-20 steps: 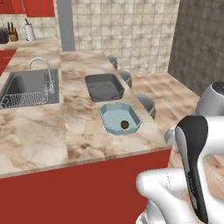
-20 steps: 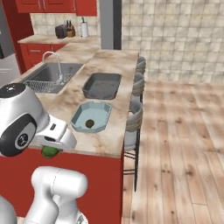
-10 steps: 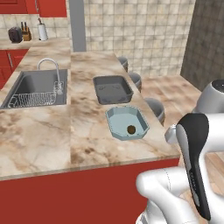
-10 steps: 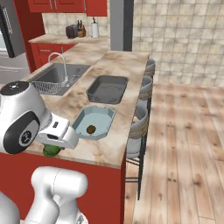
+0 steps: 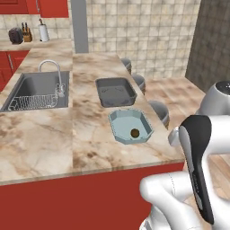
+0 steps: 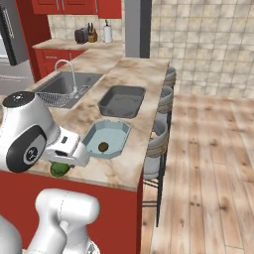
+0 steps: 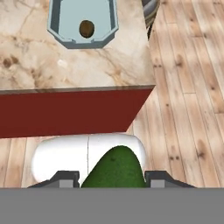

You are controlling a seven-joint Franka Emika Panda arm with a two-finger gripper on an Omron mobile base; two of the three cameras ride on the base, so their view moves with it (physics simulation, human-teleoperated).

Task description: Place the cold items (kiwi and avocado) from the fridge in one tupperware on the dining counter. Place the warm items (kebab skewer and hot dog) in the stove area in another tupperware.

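Observation:
My gripper (image 7: 113,180) is shut on the dark green avocado (image 7: 114,168), which bulges up between the two fingertips. From the right base view the avocado (image 6: 59,170) hangs under the hand just off the dining counter's near edge (image 6: 104,178). A light blue tupperware (image 5: 130,126) sits near that edge with the brown kiwi (image 5: 134,133) inside; in the hand view the same tupperware (image 7: 83,21) and kiwi (image 7: 86,28) lie ahead of the gripper. A dark grey tupperware (image 5: 115,91) stands empty just beyond. The kebab skewer and hot dog are out of view.
A sink (image 5: 38,87) with tap and dish rack is set in the counter to the left. Bar stools (image 6: 158,144) line the counter's right side over wooden floor. The fridge (image 6: 10,37) stands far left; a knife block and paper roll sit on the back counter.
The whole picture has shifted as the base moved, bringing the counter and both tupperwares more squarely in front. The avocado stays in the gripper.

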